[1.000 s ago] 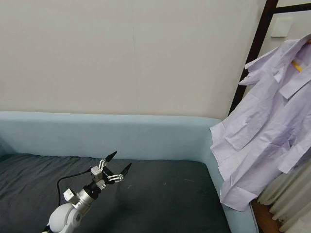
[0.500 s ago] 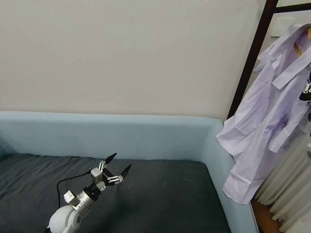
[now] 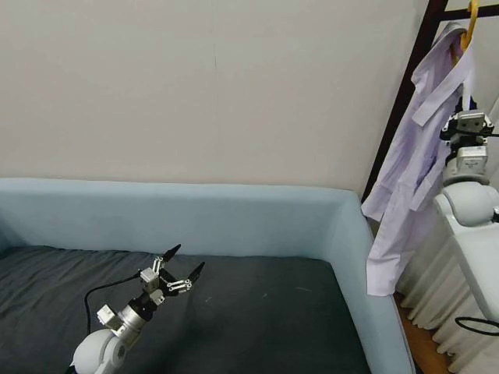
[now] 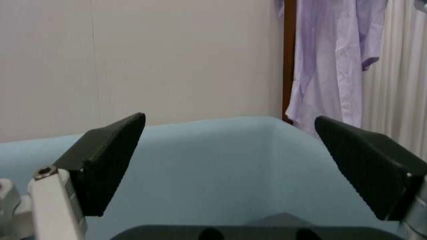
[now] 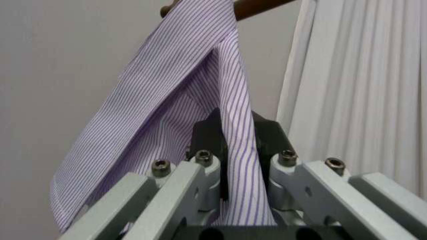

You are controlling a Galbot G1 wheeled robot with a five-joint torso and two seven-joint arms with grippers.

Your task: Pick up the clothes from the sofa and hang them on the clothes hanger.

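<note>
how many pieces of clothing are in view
1: the lilac striped shirt hangs by the dark rack on the robot's right, pinched between the fingers of the right gripper. More could lie on the sofa seat beyond the frame.

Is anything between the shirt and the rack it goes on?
Nothing visible but the hanger. The shirt hangs at the rack from a yellow hanger, right gripper shut on its cloth. The left gripper hovers open over the sofa.

Bright, even, diffuse room light, shadows faint; shirt (image 5: 167, 100) stripes sharp, right end effector (image 5: 238, 145) links blurred close to the lens.
</note>
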